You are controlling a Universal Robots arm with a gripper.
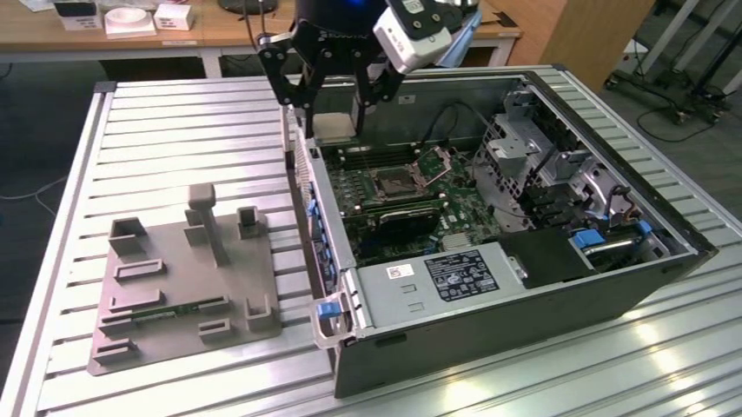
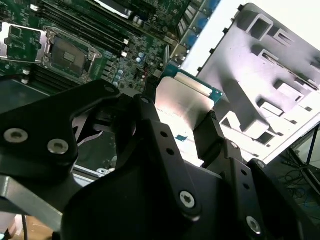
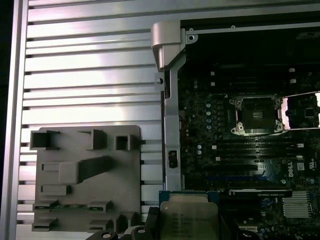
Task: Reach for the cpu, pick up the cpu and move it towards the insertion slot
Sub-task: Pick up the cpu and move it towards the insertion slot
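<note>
- In the exterior view the pincer (image 1: 334, 122) hung above the left side of the open computer case (image 1: 487, 326), its black fingers (image 1: 299, 102) closed on the cpu (image 1: 334, 126) and holding it clear of everything below.
- The cpu sat between the two fingers, its pale face toward the exterior camera; in the second wrist view the cpu (image 2: 181, 102) showed a silvery plate with a green edge, gripped on two opposite sides by the fingers (image 2: 210, 137).
- In the first wrist view the cpu (image 3: 189, 216) lay over the edge of the case, beside the grey fixture (image 3: 87, 177) and well apart from the insertion slot (image 3: 256, 115).
- The insertion slot (image 1: 400, 181) lay on the motherboard inside the case, its metal frame swung open and its dark centre bare; in the second wrist view the insertion slot (image 2: 67, 54) sat beyond the pincer, apart from the chip.
- The grey fixture (image 1: 186, 287) with upright blocks rested on the ribbed metal tabletop (image 1: 174, 130), to the exterior view's left of the case.
- Long memory slots (image 3: 260, 150) ran beside the socket.
</note>
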